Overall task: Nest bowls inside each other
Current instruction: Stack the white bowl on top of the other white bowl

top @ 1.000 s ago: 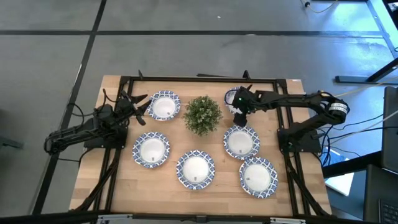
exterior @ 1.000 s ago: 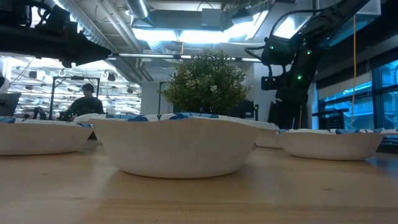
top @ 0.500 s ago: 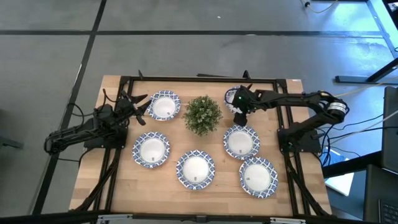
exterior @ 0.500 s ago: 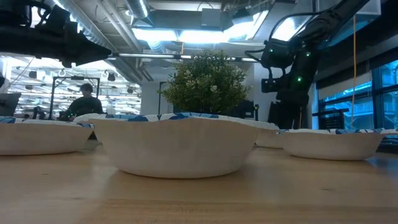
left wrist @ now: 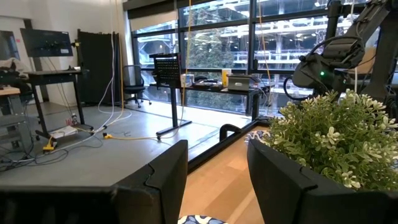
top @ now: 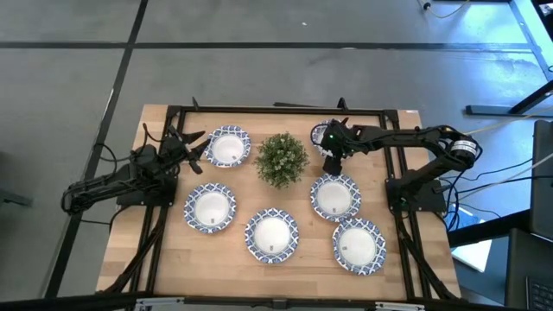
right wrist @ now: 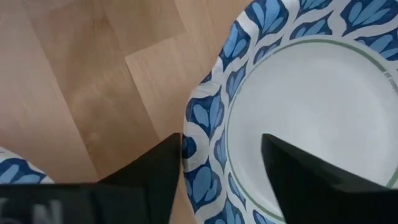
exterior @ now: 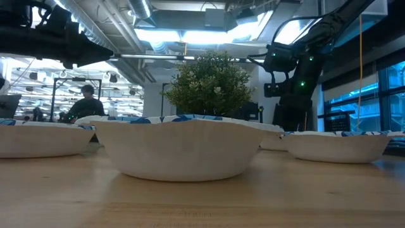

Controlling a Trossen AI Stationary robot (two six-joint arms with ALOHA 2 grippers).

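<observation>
Six blue-rimmed white bowls sit apart on their bases in the high view: the far left bowl (top: 228, 146), the left bowl (top: 210, 207), the near middle bowl (top: 271, 235), two right bowls (top: 335, 197) (top: 359, 245), and the far right bowl (top: 320, 130), partly hidden by my right arm. My right gripper (top: 331, 161) (right wrist: 221, 142) points down, open. One finger (right wrist: 155, 171) is over the table and the other finger (right wrist: 298, 168) over the bowl's white inside, astride its rim (right wrist: 202, 124). My left gripper (top: 198, 145) (left wrist: 217, 180) waits open beside the far left bowl.
The green potted plant (top: 282, 159) (left wrist: 336, 143) stands between the two far bowls, close to my right gripper. A black frame (top: 276, 110) runs along the table's far edge. In the low view the near middle bowl (exterior: 183, 145) fills the foreground. A person (exterior: 85, 104) sits far behind.
My right gripper has stayed above the far right bowl. The bowls and my left arm have kept still.
</observation>
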